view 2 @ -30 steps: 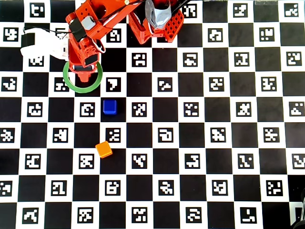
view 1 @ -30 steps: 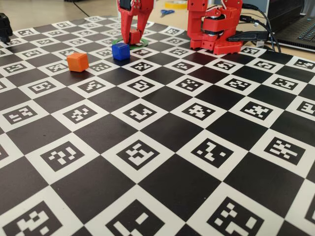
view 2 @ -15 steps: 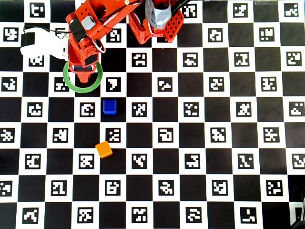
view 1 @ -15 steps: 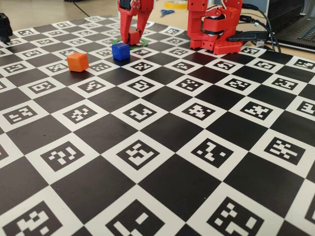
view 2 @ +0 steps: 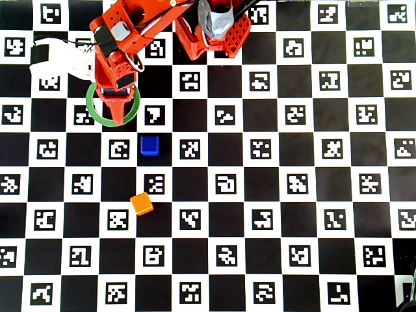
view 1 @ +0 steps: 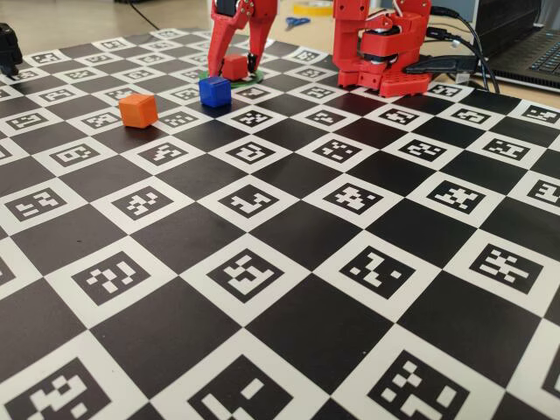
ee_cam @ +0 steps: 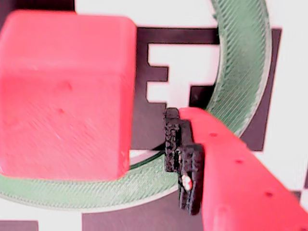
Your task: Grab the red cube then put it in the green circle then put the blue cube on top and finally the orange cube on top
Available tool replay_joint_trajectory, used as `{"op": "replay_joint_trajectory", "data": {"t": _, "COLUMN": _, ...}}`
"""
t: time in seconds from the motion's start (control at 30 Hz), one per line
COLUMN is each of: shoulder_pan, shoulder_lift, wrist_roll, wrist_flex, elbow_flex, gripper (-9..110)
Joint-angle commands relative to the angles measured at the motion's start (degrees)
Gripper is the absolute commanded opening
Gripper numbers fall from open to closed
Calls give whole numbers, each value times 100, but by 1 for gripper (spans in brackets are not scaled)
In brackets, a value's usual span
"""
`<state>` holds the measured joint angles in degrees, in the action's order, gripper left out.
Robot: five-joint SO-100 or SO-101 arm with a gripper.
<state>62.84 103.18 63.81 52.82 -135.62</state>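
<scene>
Fingers of the red gripper stand spread apart either side of the red cube, with clear gaps showing in the fixed view – nothing is clamped. Up close in the wrist view, one finger's black pad sits just beside the red cube without touching it. That cube rests inside the green circle, whose ring curves around and beneath it on the checkerboard mat. Seen from overhead, the green circle is partly covered by the arm, and the blue cube lies near the circle, toward the bottom right of it – the orange cube sits farther from the circle, beyond the blue one
</scene>
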Motion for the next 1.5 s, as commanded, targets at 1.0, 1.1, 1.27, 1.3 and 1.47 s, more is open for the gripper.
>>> {"op": "replay_joint_trajectory", "data": {"t": 1.0, "shoulder_pan": -422, "shoulder_lift": 1028, "wrist_roll": -1134, "wrist_flex": 2584, "elbow_flex": 2971, "gripper": 48}}
{"op": "replay_joint_trajectory", "data": {"t": 1.1, "shoulder_pan": -536, "shoulder_lift": 1037, "wrist_roll": -1485, "wrist_flex": 3217, "elbow_flex": 3568, "gripper": 47}}
{"op": "replay_joint_trajectory", "data": {"t": 1.27, "shoulder_pan": -773, "shoulder_lift": 1028, "wrist_roll": -2127, "wrist_flex": 4052, "elbow_flex": 4430, "gripper": 47}}
{"op": "replay_joint_trajectory", "data": {"t": 1.3, "shoulder_pan": -835, "shoulder_lift": 1028, "wrist_roll": -2268, "wrist_flex": 4157, "elbow_flex": 4570, "gripper": 47}}
{"op": "replay_joint_trajectory", "data": {"t": 1.47, "shoulder_pan": -1125, "shoulder_lift": 984, "wrist_roll": -2944, "wrist_flex": 4623, "elbow_flex": 5142, "gripper": 47}}
